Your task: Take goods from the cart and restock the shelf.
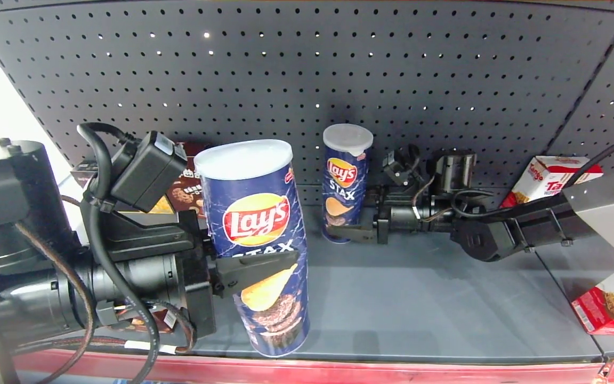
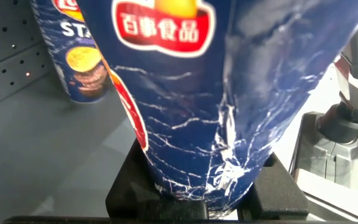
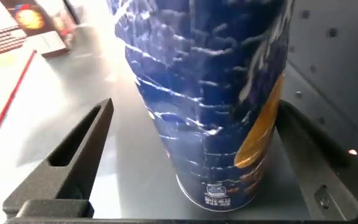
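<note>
**Second Can: Placement on Shelf**

On the shelf [image 1: 424,298], the held can [image 1: 256,213] is clenched in the left gripper [image 1: 253,258] at the front edge. The rear can [image 1: 345,181] stands upright between the released fingers [image 3: 73,155] of the right gripper [image 1: 345,226]. Next, a level set-down beside it is called for.
</note>
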Controlling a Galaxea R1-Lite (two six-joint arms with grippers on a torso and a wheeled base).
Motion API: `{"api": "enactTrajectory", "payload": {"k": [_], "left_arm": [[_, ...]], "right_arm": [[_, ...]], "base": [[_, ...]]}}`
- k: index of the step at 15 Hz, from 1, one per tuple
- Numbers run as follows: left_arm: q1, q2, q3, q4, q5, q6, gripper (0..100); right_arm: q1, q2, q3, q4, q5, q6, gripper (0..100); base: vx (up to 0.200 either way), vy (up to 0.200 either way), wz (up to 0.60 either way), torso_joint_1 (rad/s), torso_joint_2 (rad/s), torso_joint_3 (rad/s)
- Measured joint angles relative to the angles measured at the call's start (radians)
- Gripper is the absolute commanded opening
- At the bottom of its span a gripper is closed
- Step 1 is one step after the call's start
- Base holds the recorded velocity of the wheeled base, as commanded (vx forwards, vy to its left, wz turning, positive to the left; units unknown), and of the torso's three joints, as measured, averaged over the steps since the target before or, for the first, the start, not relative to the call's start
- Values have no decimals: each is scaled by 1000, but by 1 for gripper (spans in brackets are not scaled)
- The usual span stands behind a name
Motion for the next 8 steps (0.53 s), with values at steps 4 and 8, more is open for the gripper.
{"api": "enactTrajectory", "payload": {"k": [4, 8], "left_arm": [[-2, 0, 5, 0, 0, 0, 0], [-2, 0, 7, 0, 0, 0, 0]], "right_arm": [[-1, 10, -42, 0, -43, 1, 100], [17, 40, -66, -5, -44, 2, 100]], "base": [[0, 0, 0, 0, 0, 0], [0, 0, 0, 0, 0, 0]]}}
